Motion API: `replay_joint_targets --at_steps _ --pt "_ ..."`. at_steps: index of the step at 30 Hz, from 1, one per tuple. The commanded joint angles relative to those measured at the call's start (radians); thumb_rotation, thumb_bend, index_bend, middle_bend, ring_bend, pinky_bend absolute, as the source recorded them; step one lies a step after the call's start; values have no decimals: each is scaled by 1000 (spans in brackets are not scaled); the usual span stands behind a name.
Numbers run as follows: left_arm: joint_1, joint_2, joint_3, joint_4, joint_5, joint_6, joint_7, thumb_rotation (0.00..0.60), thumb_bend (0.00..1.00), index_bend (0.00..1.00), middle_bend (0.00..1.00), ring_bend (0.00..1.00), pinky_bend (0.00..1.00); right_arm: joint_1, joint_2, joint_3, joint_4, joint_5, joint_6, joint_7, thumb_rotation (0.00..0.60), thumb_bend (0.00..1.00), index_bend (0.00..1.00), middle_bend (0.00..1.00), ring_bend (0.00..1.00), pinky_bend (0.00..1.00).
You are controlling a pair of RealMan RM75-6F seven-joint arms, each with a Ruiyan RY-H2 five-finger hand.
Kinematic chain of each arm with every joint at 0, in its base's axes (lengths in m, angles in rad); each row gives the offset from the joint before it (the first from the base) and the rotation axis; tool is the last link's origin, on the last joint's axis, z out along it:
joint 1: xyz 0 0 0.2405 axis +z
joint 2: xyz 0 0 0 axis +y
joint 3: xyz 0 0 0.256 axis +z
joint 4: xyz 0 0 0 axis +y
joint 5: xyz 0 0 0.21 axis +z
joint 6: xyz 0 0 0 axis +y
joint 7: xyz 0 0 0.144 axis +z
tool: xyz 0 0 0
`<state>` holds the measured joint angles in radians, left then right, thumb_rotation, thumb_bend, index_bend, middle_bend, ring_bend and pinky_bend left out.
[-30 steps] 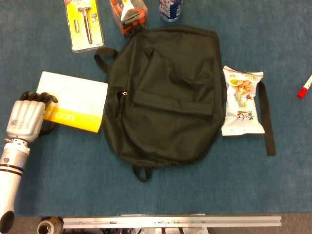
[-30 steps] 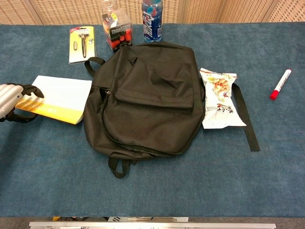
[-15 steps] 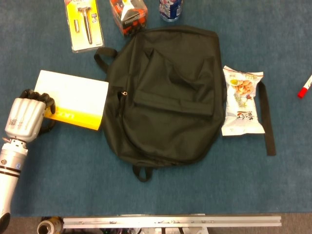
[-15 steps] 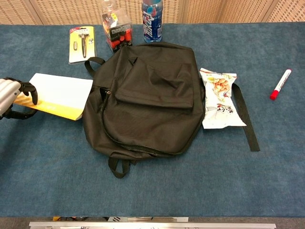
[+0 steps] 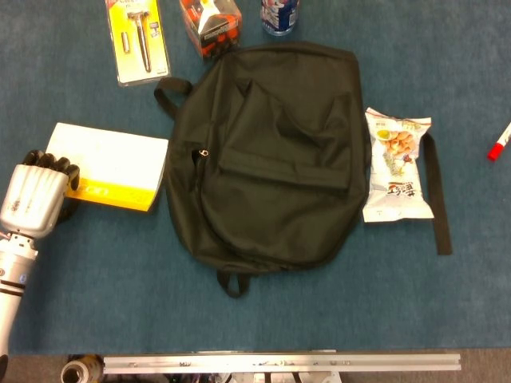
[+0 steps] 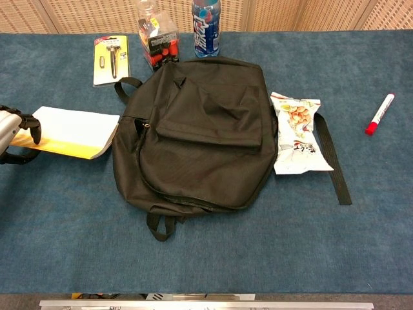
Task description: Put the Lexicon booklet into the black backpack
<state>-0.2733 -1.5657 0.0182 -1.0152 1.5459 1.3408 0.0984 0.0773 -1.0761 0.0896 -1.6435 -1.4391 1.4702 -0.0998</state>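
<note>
In the head view, the left hand (image 5: 33,199) at the left edge grips the Lexicon booklet (image 5: 112,166) by its near-left corner, fingers (image 5: 48,162) clenched over the cover, beside the black backpack (image 5: 271,152). In the chest view, the booklet's gripped end appears raised off the blue worktop (image 6: 213,258); the grip should stay firm until the closed-looking backpack is opened.

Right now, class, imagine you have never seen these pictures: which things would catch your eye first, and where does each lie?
The large black fabric backpack dominates the middle of the blue table, lying flat. At its left, the metal-backed left hand grips the near edge of the white-and-yellow Lexicon booklet. On the backpack's right lies a white snack packet, with a red marker pen further right.
</note>
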Motion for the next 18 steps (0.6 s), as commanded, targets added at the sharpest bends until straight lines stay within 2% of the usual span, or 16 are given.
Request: replay_joint_targets --at_steps 1,5,10,18 --pt "4 4 4 -6 0 0 7 600 408 596 511 427 349 0 1 0 -1 0 0 -1 600 89 268 370 280 378" --pt "5 7 3 -7 5 6 11 600 461 601 519 449 425 -1 1 0 -4 0 1 -5 600 89 269 370 280 378" --pt "5 3 1 2 12 20 1 600 463 622 569 482 438 -1 1 0 -6 2 2 -8 600 89 268 370 280 378" --pt "6 -4 -1 16 20 33 -17 600 462 678 643 541 552 -1 2 2 -8 3 3 -11 600 89 269 370 280 378"
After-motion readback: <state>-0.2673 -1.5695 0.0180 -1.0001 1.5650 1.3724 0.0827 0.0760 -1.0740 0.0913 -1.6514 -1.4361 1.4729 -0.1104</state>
